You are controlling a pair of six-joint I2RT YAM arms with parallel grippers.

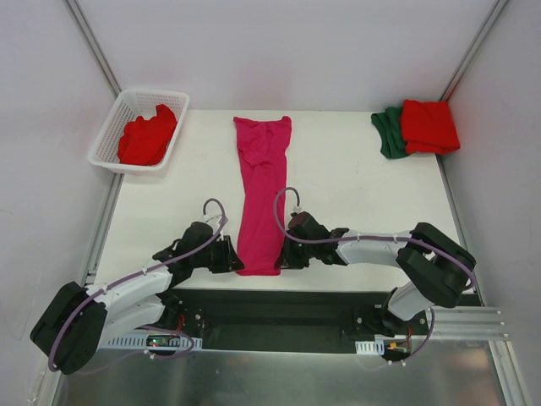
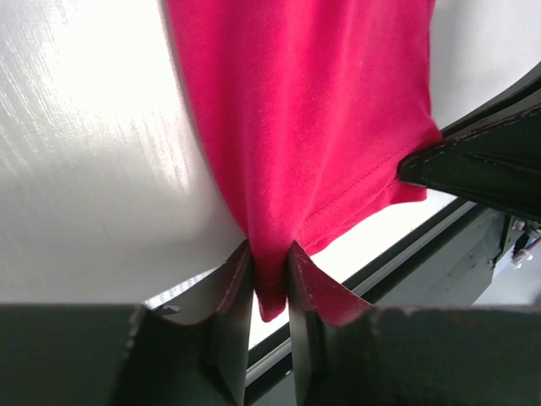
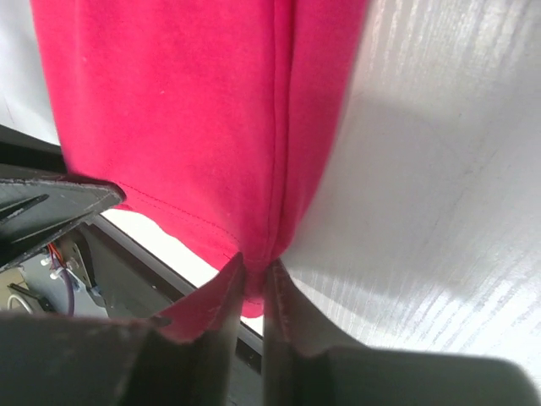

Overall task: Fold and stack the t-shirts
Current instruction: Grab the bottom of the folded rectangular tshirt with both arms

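At far left, the white basket [image 1: 103,145] holds 1 crumpled red shirt [image 1: 148,139], not yet folded. In the middle, my left gripper [image 2: 269,254] is clamped on one near-hem corner of the pink shirt [image 1: 262,182] (1 long strip, lying flat). My right gripper [image 3: 254,266] pinches the other corner. Next, I reckon: lift both corners evenly and carry the hem toward the collar. Far right: 1 folded red tee [image 1: 428,125] lying on 1 green tee [image 1: 389,135]. That's 4 shirts in all.

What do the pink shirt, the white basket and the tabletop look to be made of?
Long magenta-pink shirt: soft matte knit cloth, perhaps cotton jersey; it wrinkles and shows a stitched hem. White lattice basket: rigid moulded plastic, slightly glossy, judging by its even open grid. White tabletop: hard smooth board, semi-gloss; wrist views show streaky reflections, core unclear.
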